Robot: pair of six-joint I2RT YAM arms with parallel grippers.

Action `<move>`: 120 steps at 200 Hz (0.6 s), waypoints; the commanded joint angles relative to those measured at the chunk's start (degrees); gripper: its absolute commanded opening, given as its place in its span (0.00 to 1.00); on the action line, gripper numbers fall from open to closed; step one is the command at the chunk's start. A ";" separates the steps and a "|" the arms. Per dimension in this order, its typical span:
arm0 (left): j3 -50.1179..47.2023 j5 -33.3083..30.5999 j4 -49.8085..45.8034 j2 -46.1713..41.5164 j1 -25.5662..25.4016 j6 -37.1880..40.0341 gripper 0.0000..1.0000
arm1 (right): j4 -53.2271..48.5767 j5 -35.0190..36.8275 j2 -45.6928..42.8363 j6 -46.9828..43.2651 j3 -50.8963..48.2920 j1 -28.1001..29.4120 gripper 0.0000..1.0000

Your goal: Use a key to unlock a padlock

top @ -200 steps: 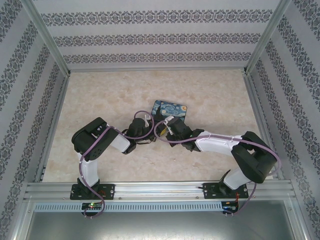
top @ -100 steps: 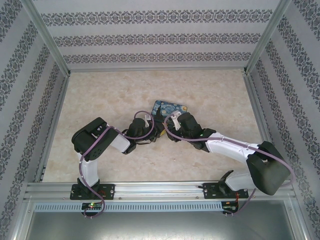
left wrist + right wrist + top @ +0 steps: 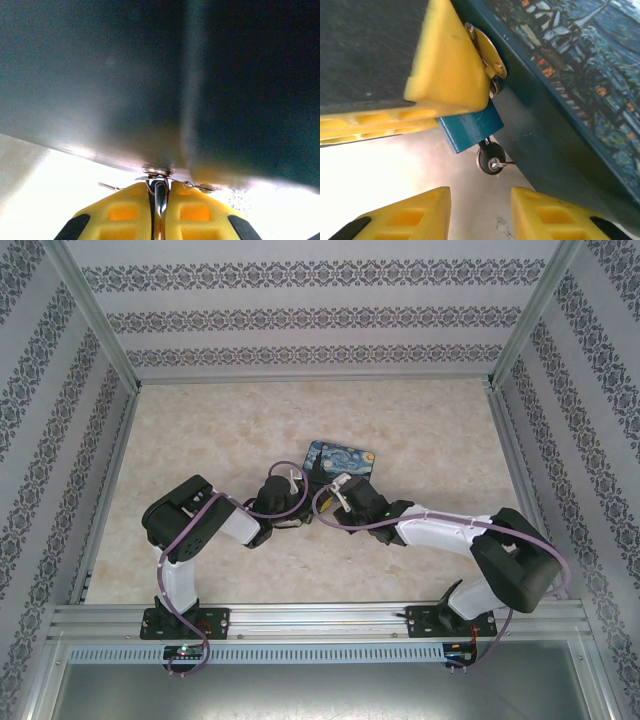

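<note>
While my left gripper (image 3: pixel 160 186) is clenched on the top of the blue padlock (image 3: pixel 470 131) at the hasp (image 3: pixel 487 50) of the painted tin (image 3: pixel 580 75), the key (image 3: pixel 490 159) sits in the padlock's underside; my right gripper (image 3: pixel 480 200) is released, fingers apart just short of the key.

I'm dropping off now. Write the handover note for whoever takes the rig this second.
Grips: left pincer shut on the padlock by its shackle, at the hasp of the tin box; right pincer open, empty, just short of the key.
Done: the key sits in the padlock's keyhole.
Unknown: whether the shackle is released; the left pincer's finger hides it.
Left: close on the key, turn it, pull the shackle free.
</note>
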 commanded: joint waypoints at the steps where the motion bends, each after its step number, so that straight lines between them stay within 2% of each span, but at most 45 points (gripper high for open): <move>1: 1.33 1.28 0.92 -1.87 0.12 1.18 0.00 | 0.54 3.95 1.08 -1.32 2.29 0.49 0.36; 43: 1.18 1.31 1.00 -1.94 0.12 1.14 0.00 | 0.72 3.95 3.38 -1.52 4.92 0.51 0.34; 69: 1.00 1.59 1.01 -1.96 0.12 1.28 0.00 | 0.98 3.85 4.77 -1.39 6.40 0.33 0.28; 103: 0.55 1.67 1.01 -2.11 0.12 1.39 0.00 | 0.88 2.10 5.36 -0.86 7.87 -0.44 0.14; 120: 0.39 1.63 1.00 -2.07 0.09 1.44 0.00 | 1.00 -0.72 4.97 0.31 8.31 -1.38 0.03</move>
